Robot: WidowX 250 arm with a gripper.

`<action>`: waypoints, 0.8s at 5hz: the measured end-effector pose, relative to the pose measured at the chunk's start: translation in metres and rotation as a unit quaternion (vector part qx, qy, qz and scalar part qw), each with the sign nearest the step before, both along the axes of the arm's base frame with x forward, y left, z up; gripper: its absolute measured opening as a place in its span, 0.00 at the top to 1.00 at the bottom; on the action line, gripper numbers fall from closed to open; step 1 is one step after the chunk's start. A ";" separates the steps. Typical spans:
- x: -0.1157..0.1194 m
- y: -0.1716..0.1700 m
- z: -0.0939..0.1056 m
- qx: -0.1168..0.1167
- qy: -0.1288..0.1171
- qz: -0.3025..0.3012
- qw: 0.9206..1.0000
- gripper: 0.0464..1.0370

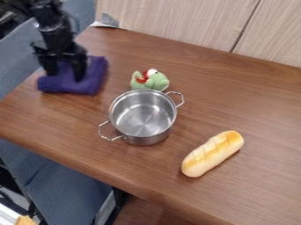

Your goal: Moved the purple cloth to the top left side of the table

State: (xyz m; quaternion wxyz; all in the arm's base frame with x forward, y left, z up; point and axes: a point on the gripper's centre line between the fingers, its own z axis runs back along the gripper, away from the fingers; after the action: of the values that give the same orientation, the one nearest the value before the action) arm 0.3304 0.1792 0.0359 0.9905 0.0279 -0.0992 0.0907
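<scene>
While the fingers [78,70] stand spread at the purple cloth [98,72], the counter's edge [23,94] runs close beside them; a stretch of wood separates them from the green toy [157,82] and pot [144,139].

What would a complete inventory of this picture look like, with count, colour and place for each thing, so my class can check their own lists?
Cloth: one, purple, table's upper left
Pot: one, silver, two handles, left of the table's middle
Plush toy: one, green with red and white, just behind the pot
Bread loaf: one, golden and cream, right of and nearer than the pot
Table: one, brown wood
Wall panels: two, pale wood, behind the table
Blue-grey surfaces: two areas, left of and below the table, identity unclear
Orange item: one, bottom left corner, cut off
Gripper: one, black, at the cloth, fingers apart
</scene>
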 end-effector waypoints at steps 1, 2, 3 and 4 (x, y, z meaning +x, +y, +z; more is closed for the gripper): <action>0.026 -0.018 0.000 0.001 0.000 -0.018 1.000 0.04; 0.051 -0.024 -0.001 0.005 0.000 -0.026 1.000 0.04; 0.073 -0.031 -0.002 0.004 -0.004 -0.034 0.999 0.04; 0.085 -0.040 -0.003 0.000 -0.006 -0.043 0.999 0.04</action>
State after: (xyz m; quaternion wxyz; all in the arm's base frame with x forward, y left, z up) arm 0.4157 0.1391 0.0333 0.9929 0.0230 -0.1065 0.0482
